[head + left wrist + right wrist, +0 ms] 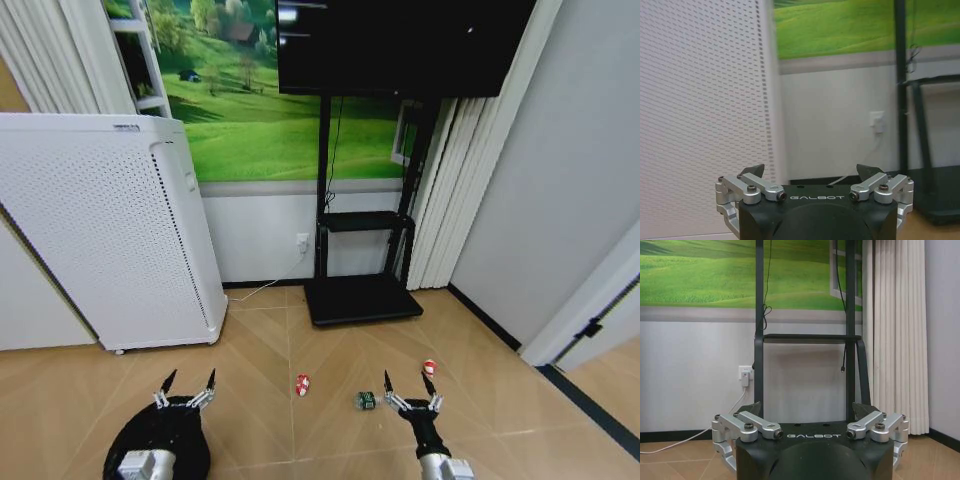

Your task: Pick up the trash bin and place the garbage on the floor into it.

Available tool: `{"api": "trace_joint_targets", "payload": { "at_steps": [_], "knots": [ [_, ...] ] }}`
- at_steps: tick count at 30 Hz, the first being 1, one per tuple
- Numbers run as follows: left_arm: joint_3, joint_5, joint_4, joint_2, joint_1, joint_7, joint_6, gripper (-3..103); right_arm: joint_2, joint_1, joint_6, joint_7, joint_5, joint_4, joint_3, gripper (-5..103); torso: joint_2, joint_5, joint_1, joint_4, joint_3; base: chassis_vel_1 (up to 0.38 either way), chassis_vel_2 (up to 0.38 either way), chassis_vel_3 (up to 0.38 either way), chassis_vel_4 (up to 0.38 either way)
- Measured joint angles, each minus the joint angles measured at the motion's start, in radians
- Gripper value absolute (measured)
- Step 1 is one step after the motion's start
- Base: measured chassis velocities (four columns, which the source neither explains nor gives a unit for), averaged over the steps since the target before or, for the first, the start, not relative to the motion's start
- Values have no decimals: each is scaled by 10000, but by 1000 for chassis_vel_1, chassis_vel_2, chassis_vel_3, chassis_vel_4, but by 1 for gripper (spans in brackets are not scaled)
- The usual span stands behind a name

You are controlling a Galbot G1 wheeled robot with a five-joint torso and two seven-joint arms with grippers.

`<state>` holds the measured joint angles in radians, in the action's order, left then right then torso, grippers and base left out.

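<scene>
Bin (140, 440) sits on the floor (250, 350) at the near left, a black mesh round seen from above, with the left pincer (186, 385) hovering over its far rim, fingers spread wide and holding nothing. The right pincer (408, 385) hangs at the near right, equally wide open and empty, between the green-labelled bottle (365, 401) just to its left and a red-and-white lump (429, 367) just to its right. A second red-and-white lump (302, 384) lies farther left, near the middle of the floor.

Nothing is grasped yet, so the risks lie ahead. The bin's rim is thin wire; a pinch on one side would likely let the bin swing or tilt, and a light basket could tip or slide away if the fingers nudge it before closing. The white appliance (100, 230) stands just beyond the bin on the far left, so a lift that swings outward could knock into it. The garbage is tiny against these fingers: a descent slightly off could flick a lump across the smooth planks or roll the bottle away. With both arms low and close, carrying the bin toward the litter could bring the two pincers into contact.
</scene>
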<state>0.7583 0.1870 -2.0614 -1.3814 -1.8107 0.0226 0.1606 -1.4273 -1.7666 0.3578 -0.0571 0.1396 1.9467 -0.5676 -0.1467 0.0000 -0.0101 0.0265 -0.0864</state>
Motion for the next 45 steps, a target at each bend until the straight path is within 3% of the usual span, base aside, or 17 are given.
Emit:
{"api": "trace_joint_targets", "payload": {
  "at_steps": [2,4,5,6,7,9,10,12,13,15,17,19,24,32,34,38,45],
  "knots": [
    [195,-458,-34,-88,-112,540,-168,100,14,41,2,-4,17,-17,-27,100,-1,-1,1,0,-2,0,0,0,0],
    [547,-583,-339,-136,-582,2050,-1504,100,-62,41,60,-29,42,-55,-174,100,-11,-1,0,-3,-13,0,0,0,0],
    [547,-583,-339,-136,-582,2050,-1504,100,-62,41,60,-29,42,-55,-174,100,-11,-1,0,-3,-13,0,0,0,0],
    [736,248,-743,-55,-996,2825,-2651,100,-143,2,105,-50,46,-61,-272,100,-18,-2,0,0,-18,0,0,0,0],
    [736,248,-743,-55,-996,2825,-2651,100,-143,2,105,-50,46,-61,-272,100,-18,-2,0,0,-18,0,0,0,0],
    [1313,2079,-1419,-67,-1773,3565,-3837,100,-137,86,111,-82,89,-86,-285,100,-31,2,-3,0,-25,0,0,0,0],
    [1313,2079,-1419,-67,-1773,3565,-3837,100,-137,86,111,-82,89,-86,-285,100,-31,2,-3,0,-25,0,0,0,0],
    [2083,4203,-1735,-84,-2426,3846,-4685,100,-87,235,98,-98,163,-177,-242,100,-43,2,-7,-5,-32,0,0,0,0],
    [2083,4203,-1735,-84,-2426,3846,-4685,100,-87,235,98,-98,163,-177,-242,100,-43,2,-7,-5,-32,0,0,0,0],
    [2662,6034,-1689,-18,-2662,4149,-5389,100,-33,361,78,-110,209,-286,-184,100,-52,0,-12,-3,-40,0,0,0,0],
    [2698,6168,-1678,-12,-2668,4177,-5436,100,-29,366,76,-110,212,-292,-179,100,-54,0,-12,-3,-40,0,0,0,0],
    [3253,7812,-1258,112,-2421,4474,-5934,100,17,412,57,-112,254,-333,-147,100,-65,0,-16,-4,-48,0,0,0,0],
    [3577,8836,-511,503,-1700,4549,-6353,100,58,383,55,-113,294,-344,-150,100,-74,-2,-19,-1,-55,0,0,0,0],
    [3193,8979,471,980,-809,4427,-6430,98,90,283,57,-119,323,-274,-208,100,-85,1,-24,-2,-62,0,0,0,0],
    [2808,8987,1042,1115,-368,4396,-6464,82,88,231,61,-125,336,-220,-232,100,-87,-1,-25,-2,-65,0,0,0,0],
    [2517,9189,1514,1237,75,4394,-6586,76,73,166,61,-138,345,-143,-254,100,-91,-2,-26,-2,-67,0,0,0,0],
    [2134,9351,1974,1529,704,4410,-6933,43,41,-14,85,-163,364,19,-382,100,-98,1,-28,-1,-71,0,0,0,0]
  ]
}}
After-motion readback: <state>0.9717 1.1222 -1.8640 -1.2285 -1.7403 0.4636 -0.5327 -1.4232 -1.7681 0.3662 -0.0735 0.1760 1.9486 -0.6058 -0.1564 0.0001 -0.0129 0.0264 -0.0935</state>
